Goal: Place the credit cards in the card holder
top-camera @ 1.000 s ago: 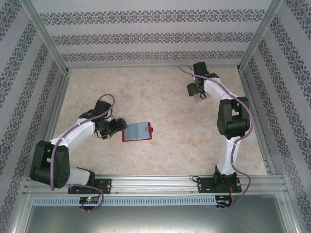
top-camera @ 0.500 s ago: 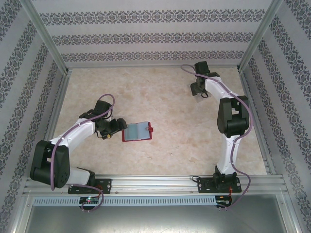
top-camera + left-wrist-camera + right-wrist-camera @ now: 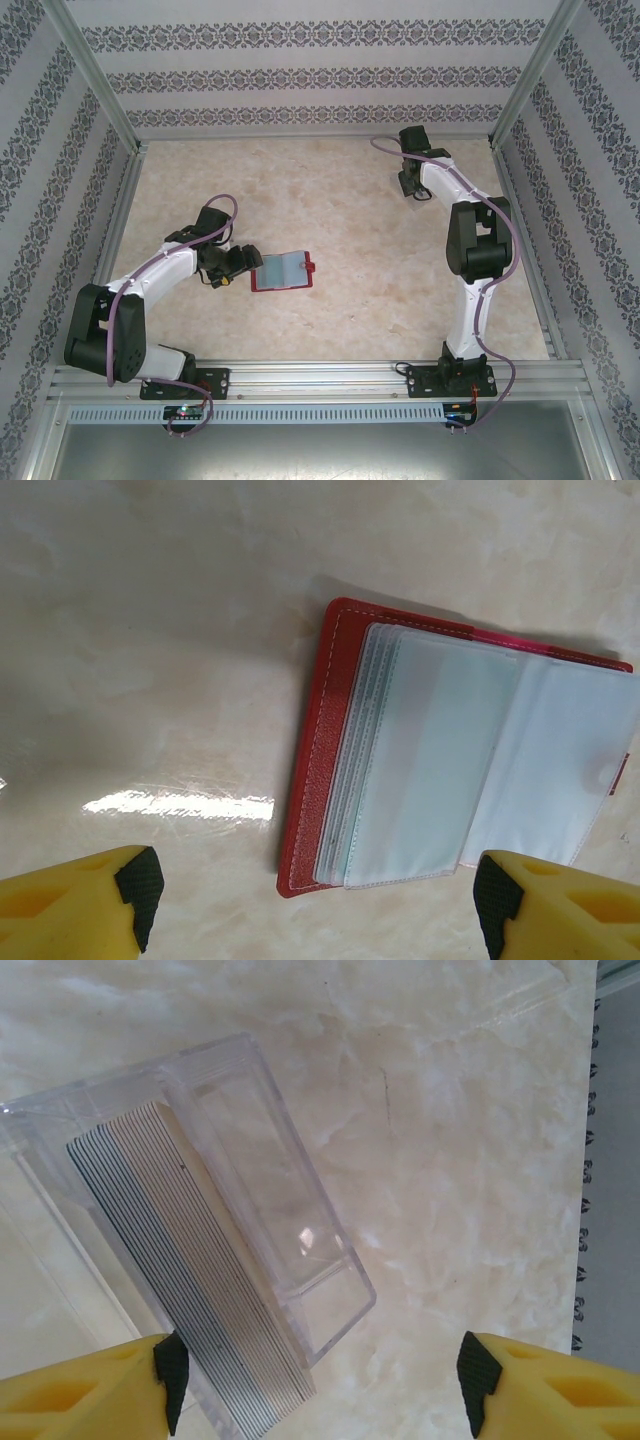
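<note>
Now left claw (image 3: pixel 318 888) released beside open card holder (image 3: pixel 440 760), likely to steady it; right claw (image 3: pixel 320 1368), well apart, released over boxed credit cards (image 3: pixel 190 1260) for pickup.

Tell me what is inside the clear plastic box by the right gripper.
The clear plastic box holds a stack of thin cards, seen edge-on; their faces are hidden.

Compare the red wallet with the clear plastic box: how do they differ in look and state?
The red wallet has an opaque red cover and frosted sleeves; the clear plastic box is see-through all over. The wallet lies opened flat with its sleeves fanned out; the box holds a tight stack of cards, seen edge-on. Both rest on the table.
</note>
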